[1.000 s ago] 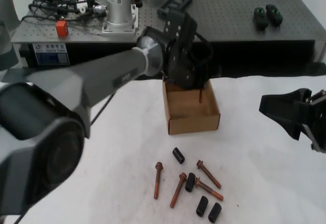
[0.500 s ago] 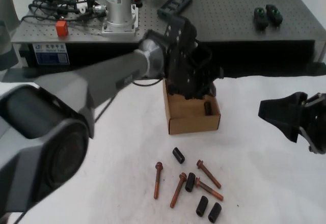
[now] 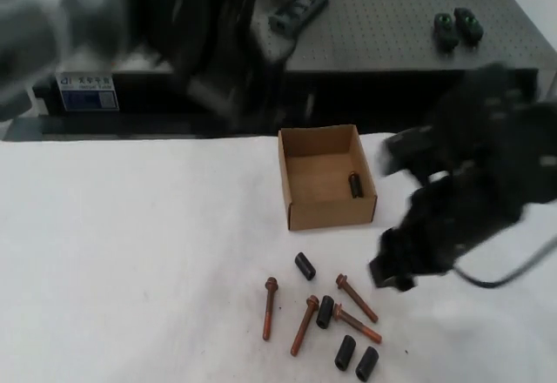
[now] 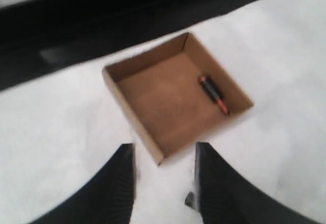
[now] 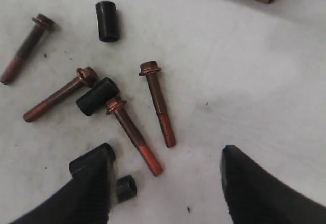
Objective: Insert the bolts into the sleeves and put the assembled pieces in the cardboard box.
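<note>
Four bolts [image 3: 270, 307] and four sleeves [image 3: 305, 265] lie loose on the white cloth [image 3: 130, 252] — one assembled piece [image 3: 354, 184] sits inside the cardboard box [image 3: 331, 214]. Left gripper [image 4: 164, 151] and right gripper [image 5: 164, 158] — both spread, empty.

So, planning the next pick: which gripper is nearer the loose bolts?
Right. The right gripper hangs open just above the loose bolts. The left gripper is open by a corner of the cardboard box, farther from them.
</note>
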Available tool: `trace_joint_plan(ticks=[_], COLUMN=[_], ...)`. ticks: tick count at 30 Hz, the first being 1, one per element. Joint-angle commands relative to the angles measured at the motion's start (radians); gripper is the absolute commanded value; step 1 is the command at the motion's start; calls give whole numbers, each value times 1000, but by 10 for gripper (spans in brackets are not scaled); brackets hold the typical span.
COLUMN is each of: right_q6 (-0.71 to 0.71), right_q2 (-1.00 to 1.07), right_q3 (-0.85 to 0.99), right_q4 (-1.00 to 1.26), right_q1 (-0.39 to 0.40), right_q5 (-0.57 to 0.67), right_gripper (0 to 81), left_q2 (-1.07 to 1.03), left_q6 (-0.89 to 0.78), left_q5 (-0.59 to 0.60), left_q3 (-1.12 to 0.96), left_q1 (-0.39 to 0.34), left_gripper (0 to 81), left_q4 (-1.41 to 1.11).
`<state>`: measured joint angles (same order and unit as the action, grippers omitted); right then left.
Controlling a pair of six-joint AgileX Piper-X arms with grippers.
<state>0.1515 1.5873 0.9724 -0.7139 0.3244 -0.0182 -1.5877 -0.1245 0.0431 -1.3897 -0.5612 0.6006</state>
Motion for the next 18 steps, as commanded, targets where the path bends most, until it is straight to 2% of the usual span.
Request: trace_joint_plan(ticks=[1, 7, 12, 14, 18], right_q6=[14, 29, 51, 51, 75], right_q2=[-10, 157, 237, 258, 286], right_q3=[7, 99, 136, 141, 141], right_q4=[-3, -8, -3, 8, 42], right_q1=[-1, 40, 42, 42, 42], right_q5=[-12, -88, -109, -111, -128], right_gripper=[447, 447, 445, 422, 311], left_q2=[110, 255, 279, 277, 277], left_q6=[5, 5, 5, 5, 37], left_q5=[-10, -10, -2, 23, 65], left_q3=[236, 443, 496, 496, 496], left_q1=[-2, -2, -2, -2, -2], left_gripper=[285, 285, 285, 285, 285], left_q4=[-93, -102, -92, -77, -75])
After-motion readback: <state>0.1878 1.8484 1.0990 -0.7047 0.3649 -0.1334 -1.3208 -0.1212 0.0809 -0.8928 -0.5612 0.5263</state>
